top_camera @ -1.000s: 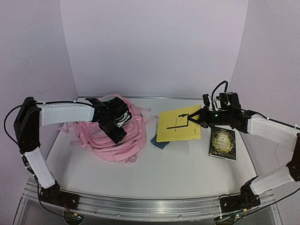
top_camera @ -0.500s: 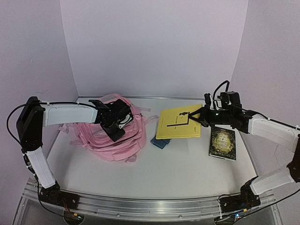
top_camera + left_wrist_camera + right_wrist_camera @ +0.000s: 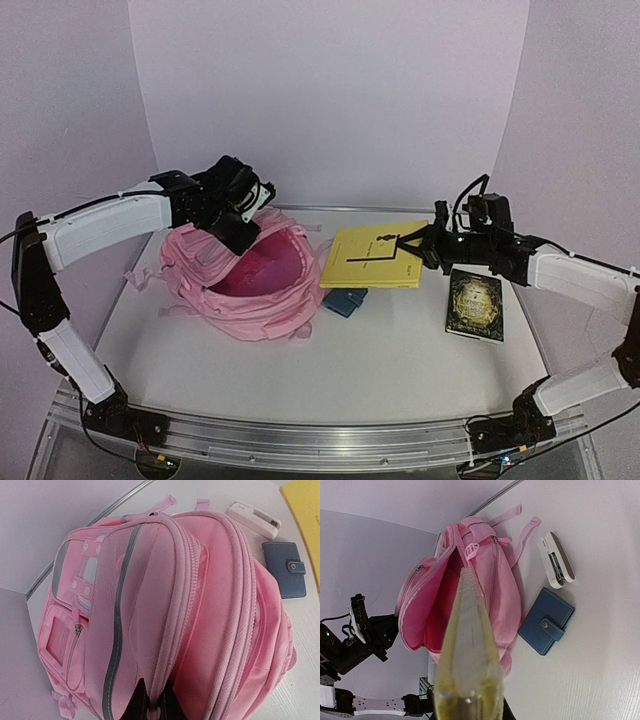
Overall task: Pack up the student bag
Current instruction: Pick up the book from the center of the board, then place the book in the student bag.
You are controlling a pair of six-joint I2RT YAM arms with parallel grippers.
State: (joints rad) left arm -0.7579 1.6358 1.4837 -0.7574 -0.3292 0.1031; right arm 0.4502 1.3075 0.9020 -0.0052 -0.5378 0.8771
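You're at the slide-the-book-in bit. The bag (image 3: 265, 300) lies on the table left of centre in the top view. Its main mouth is pulled open and you can see the darker pink inside.

Your left gripper (image 3: 243, 235) is pinched shut on the top edge of that opening, right by the zip, and has it lifted. In the left wrist view the fingertips (image 3: 141, 705) bite the fabric at the bottom edge of the frame. Your right gripper (image 3: 418, 250) is clamped on the right-hand edge of the yellow book (image 3: 368, 258). The book hangs roughly flat above the table, just right of the bag.

My take on doing this well:
- **The mouth is the whole game.** Hold the flap high and a bit back toward the upper left, so the opening faces the book and not the ceiling.
- **Lead with the free edge.** Tip it down a little and aim at the dark pink gap, not the lip.
- **Go slow and straight.** In the right wrist view the book's edge lines up with the opening fairly well.
- **Watch the bag's near rim.** It's soft fabric, and I'd bet it folds inward and blocks you if a corner catches it.
- **Don't dip early.** The wallet (image 3: 345, 301) sits just under the book's lower left corner.
- **Let go late.** I'd only release once most of the book is inside.
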